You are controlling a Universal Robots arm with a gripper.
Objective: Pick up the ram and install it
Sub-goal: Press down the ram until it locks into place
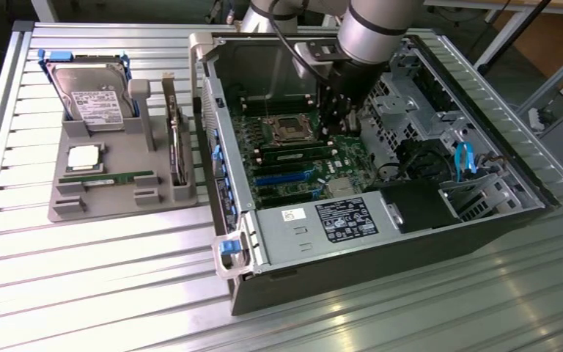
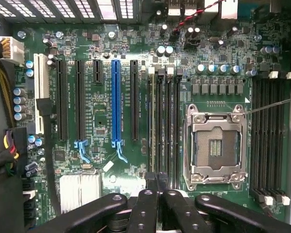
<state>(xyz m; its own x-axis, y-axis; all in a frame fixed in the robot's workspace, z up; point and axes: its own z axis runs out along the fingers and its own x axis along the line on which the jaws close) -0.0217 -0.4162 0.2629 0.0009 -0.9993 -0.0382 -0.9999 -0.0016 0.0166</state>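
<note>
Green and slim, the ram [image 1: 105, 178] lies flat in a grey moulded tray [image 1: 67, 209] on the ribbed aluminium tabletop [image 1: 115, 279], well apart from the black tool [image 2: 157, 180], whose fingers [image 2: 146, 208] are pressed together over the motherboard [image 2: 102, 104] inside the open metal case [image 1: 380, 257].

silver arm [image 1: 374, 29], black cable [image 1: 286, 45], black hand [image 2: 156, 178] with screws.

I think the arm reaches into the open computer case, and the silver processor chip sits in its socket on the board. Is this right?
Not quite. The arm does reach into the open case, but the wrist view shows the socket empty. In the exterior view the silver chip lies in the gray tray outside the case.
</note>
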